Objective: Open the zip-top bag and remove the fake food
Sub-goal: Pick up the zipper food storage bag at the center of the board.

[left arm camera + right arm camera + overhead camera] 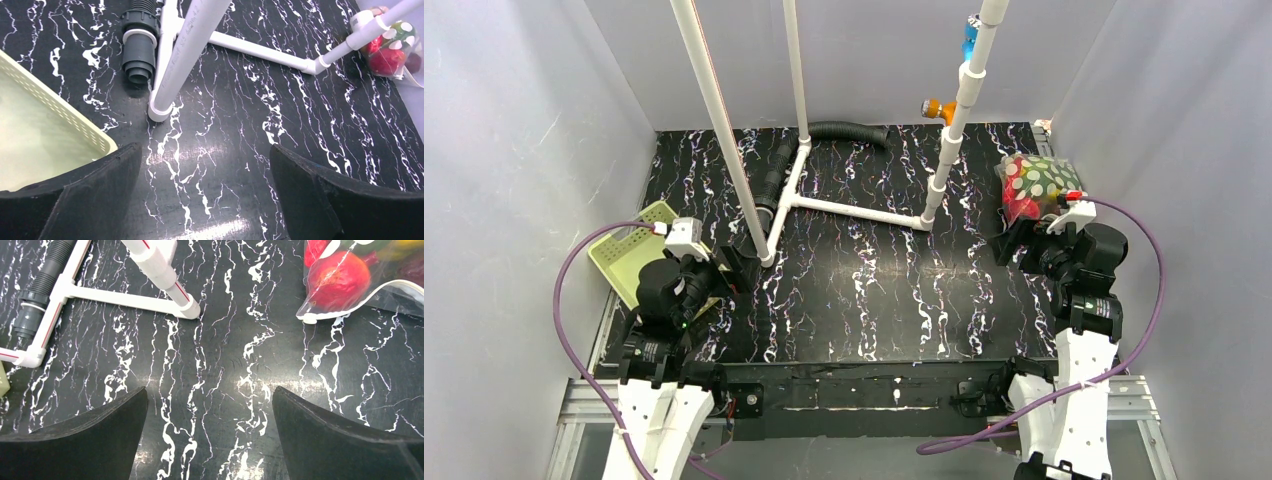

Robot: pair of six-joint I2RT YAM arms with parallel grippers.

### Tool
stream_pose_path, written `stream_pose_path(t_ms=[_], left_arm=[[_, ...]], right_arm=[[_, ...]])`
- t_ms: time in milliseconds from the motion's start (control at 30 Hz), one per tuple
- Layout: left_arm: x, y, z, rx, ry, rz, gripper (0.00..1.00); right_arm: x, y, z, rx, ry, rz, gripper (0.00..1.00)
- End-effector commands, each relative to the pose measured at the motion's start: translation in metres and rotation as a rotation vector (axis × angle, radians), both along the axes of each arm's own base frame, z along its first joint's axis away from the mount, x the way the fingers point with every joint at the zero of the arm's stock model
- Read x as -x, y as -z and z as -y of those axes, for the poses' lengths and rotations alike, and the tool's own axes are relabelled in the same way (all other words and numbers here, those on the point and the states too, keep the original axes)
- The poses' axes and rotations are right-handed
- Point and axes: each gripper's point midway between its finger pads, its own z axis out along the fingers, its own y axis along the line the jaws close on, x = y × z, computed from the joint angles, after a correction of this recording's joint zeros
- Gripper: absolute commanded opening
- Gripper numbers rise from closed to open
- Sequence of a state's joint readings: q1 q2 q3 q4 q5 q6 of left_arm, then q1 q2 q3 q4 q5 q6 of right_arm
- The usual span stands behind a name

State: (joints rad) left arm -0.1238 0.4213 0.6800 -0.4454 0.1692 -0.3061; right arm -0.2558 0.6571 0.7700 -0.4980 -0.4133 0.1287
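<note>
The zip-top bag (1036,185), clear with pale dots, lies at the far right of the black marbled table and holds the fake food (1022,205). The right wrist view shows a bag corner (320,312) with a red round fruit (340,280) inside; darker and green pieces sit partly cut off at the top edge. My right gripper (1014,245) hovers just in front of the bag, open and empty (210,392), apart from the plastic. My left gripper (736,268) stands open and empty (206,150) at the left, far from the bag (395,47).
A pale green perforated basket (629,250) sits beside my left gripper. A white PVC pipe frame (854,210) lies across the middle, with uprights rising from it. A black corrugated hose (849,130) curves along the back. Grey walls close in both sides.
</note>
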Motion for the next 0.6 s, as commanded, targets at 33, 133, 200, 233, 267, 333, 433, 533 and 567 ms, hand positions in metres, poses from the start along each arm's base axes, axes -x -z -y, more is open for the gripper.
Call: stream_pose_path(t_ms=[33, 133, 200, 233, 267, 333, 433, 533, 567], left_arm=[[0.003, -0.007, 0.013, 0.019, 0.076, 0.030, 1.00], [0.002, -0.005, 0.013, 0.018, 0.073, 0.029, 0.99], [0.000, -0.005, 0.011, 0.017, 0.063, 0.027, 1.00], [0.000, -0.004, 0.011, 0.016, 0.058, 0.024, 1.00], [-0.001, -0.004, 0.010, 0.015, 0.056, 0.024, 0.99], [-0.002, -0.003, 0.010, 0.014, 0.054, 0.022, 1.00], [-0.002, -0.003, 0.010, 0.016, 0.054, 0.021, 1.00], [-0.002, -0.003, 0.011, 0.016, 0.059, 0.021, 0.99], [-0.002, -0.003, 0.012, 0.018, 0.065, 0.022, 0.99]], right_arm=[[-0.003, -0.017, 0.004, 0.099, -0.044, 0.066, 1.00], [0.008, -0.018, -0.021, 0.219, -0.323, 0.137, 1.00], [0.014, -0.017, -0.027, 0.262, -0.397, 0.146, 1.00], [0.014, -0.018, -0.025, 0.286, -0.406, 0.149, 1.00], [0.014, -0.016, -0.024, 0.310, -0.417, 0.144, 1.00], [0.014, -0.011, -0.020, 0.347, -0.427, 0.130, 1.00], [0.008, -0.003, -0.008, 0.380, -0.382, 0.095, 1.00], [-0.011, 0.010, 0.024, 0.444, -0.250, 0.008, 1.00], [-0.017, 0.016, 0.035, 0.479, -0.219, -0.030, 1.00]])
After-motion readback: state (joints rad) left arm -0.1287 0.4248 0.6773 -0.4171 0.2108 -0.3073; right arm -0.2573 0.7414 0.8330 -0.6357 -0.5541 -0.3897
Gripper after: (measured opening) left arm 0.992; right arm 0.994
